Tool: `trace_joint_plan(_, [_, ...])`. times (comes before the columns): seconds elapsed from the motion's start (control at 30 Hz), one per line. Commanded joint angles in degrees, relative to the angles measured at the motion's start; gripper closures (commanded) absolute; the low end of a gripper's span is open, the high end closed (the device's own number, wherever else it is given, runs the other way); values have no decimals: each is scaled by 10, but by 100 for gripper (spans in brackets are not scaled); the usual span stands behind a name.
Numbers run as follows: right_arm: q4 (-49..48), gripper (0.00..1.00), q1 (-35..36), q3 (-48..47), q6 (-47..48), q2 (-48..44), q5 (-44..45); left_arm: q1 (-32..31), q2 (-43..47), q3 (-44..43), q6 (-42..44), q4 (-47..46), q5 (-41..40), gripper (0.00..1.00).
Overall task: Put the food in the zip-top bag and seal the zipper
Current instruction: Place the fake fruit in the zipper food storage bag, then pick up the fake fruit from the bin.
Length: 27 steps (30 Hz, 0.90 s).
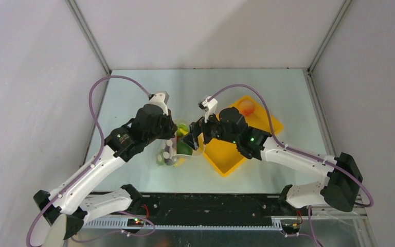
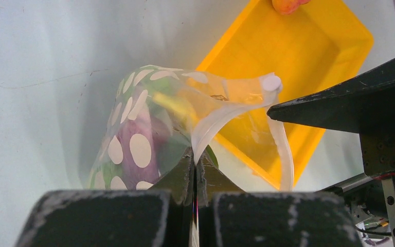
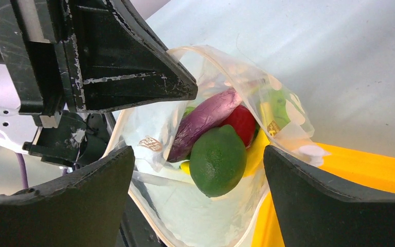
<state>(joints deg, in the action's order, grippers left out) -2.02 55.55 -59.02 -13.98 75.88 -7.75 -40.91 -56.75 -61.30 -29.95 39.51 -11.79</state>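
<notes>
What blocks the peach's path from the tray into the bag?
Nothing visible. The peach lies alone in the yellow tray; the bag beside it gapes, its edge pinched by the left claw, the right claw open at its mouth.

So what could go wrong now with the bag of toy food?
The left claw pinches just one edge of the zip-top bag, so it might slip. The green fruit sits near the open mouth and could roll out. The peach is in the yellow tray; sealing now would leave it out.
</notes>
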Motion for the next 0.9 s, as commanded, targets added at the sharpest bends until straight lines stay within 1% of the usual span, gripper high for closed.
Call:
trace_joint_plan(0.0, [-9, 1, 2, -28, 2, -6, 11, 0, 3, 0, 1, -28, 2, 100])
trace_joint_plan(0.13, [12, 1, -4, -28, 0, -22, 53, 0, 4, 0, 0, -27, -5, 100])
trace_joint_plan(0.2, [34, 1, -12, -28, -12, -32, 104, -1, 3, 0, 0, -26, -6, 100])
trace_joint_plan(0.27, [63, 1, -27, -28, -57, -40, 190, 0, 2, 0, 0, -27, -7, 100])
trace_joint_plan(0.33, [94, 1, -63, -27, -96, -46, 224, 0, 1, 0, 0, -28, -8, 100])
trace_joint_plan(0.43, [134, 0, -112, -22, -149, -46, 238, 0, -1, 1, 0, -28, -6, 100])
trace_joint_plan(0.47, [144, 0, -139, -20, -164, -39, 242, -1, -3, 1, 0, -28, -5, 100])
trace_joint_plan(0.5, [167, 0, -153, -20, -204, -36, 261, 0, -3, 0, -1, -28, -5, 100])
trace_joint_plan(0.57, [186, 1, -200, -11, -254, -19, 287, 0, -3, 0, 0, -26, -4, 100])
trace_joint_plan(0.7, [196, 1, -250, -3, -324, 21, 338, -1, -3, 2, 0, -28, -3, 100])
trace_joint_plan(0.73, [194, 1, -257, -3, -328, 30, 344, -1, -4, 1, 0, -27, -2, 100])
trace_joint_plan(0.87, [139, 0, -288, -2, -357, 86, 357, 0, -4, 3, 1, -29, -1, 100])
